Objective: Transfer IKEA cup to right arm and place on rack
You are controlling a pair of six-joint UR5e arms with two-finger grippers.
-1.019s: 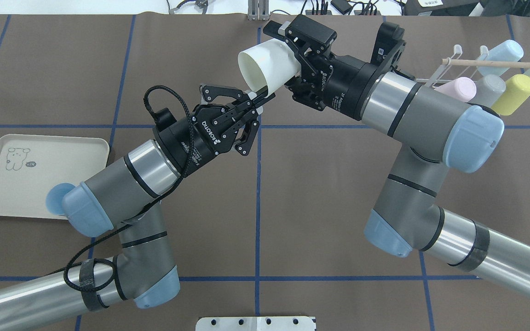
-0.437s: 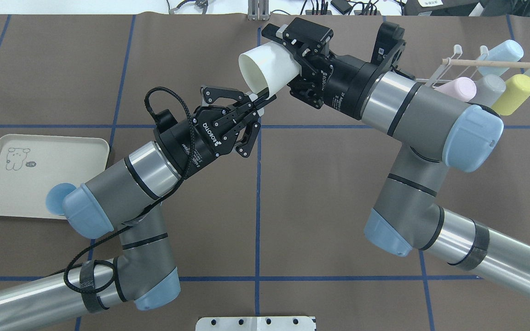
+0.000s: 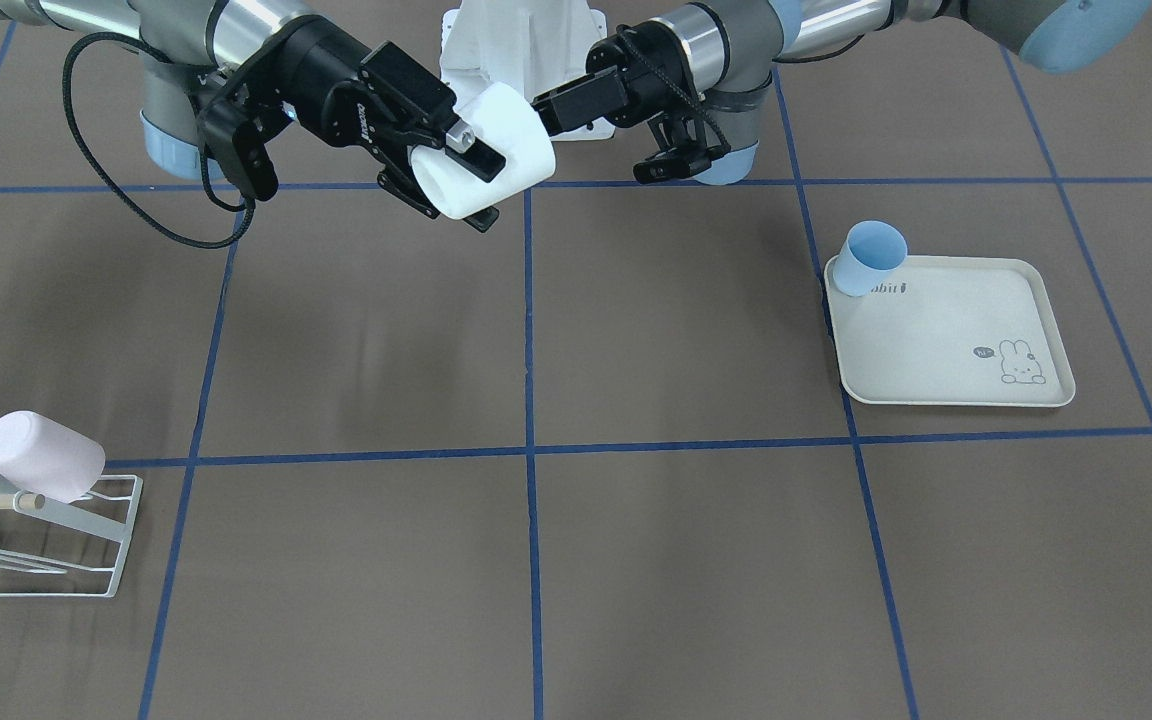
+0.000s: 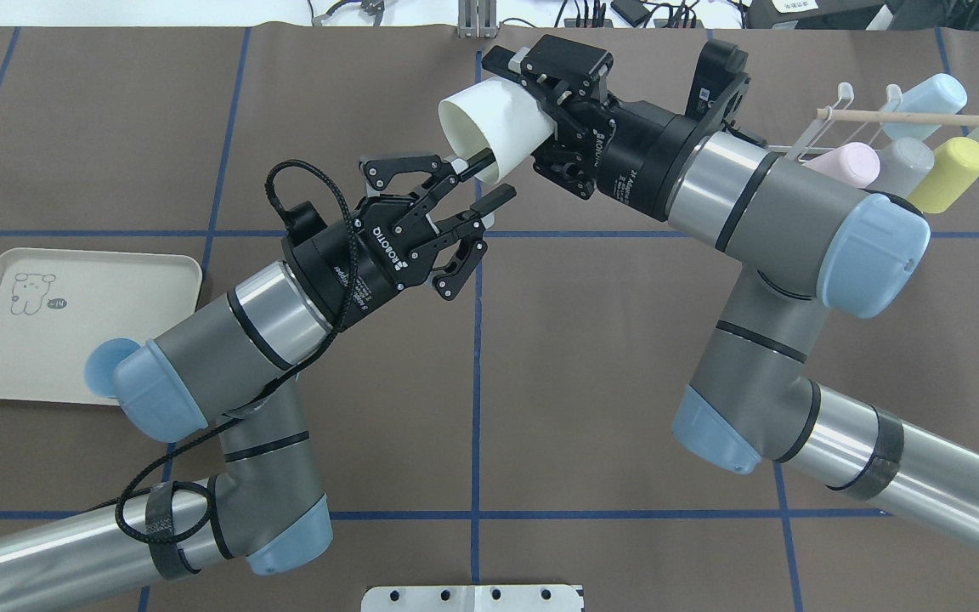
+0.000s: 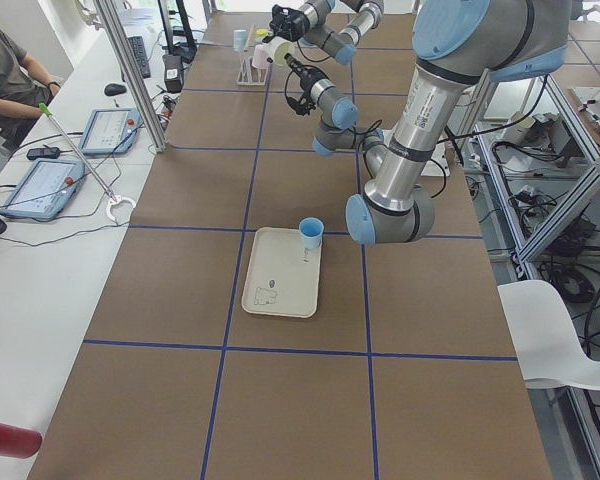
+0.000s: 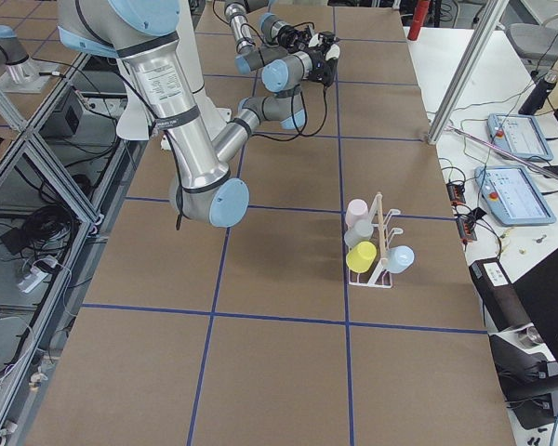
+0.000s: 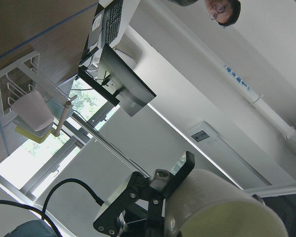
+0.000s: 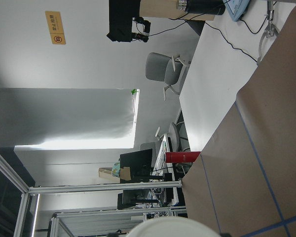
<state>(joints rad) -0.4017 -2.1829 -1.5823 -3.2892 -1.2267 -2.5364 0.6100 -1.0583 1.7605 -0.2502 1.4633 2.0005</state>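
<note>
Clamping cup, right pincer; left pincer opening beside

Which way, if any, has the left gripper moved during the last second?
Yes: left gripper opened at the white cup; unshifted against the blue gridline.

cup above table centre; rack robot's right end, tray left end.

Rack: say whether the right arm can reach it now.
Probably yes. The right gripper is shut on the white cup, nothing stands between it and the rack, and the left gripper is opening, one of its fingers at the rim.
</note>
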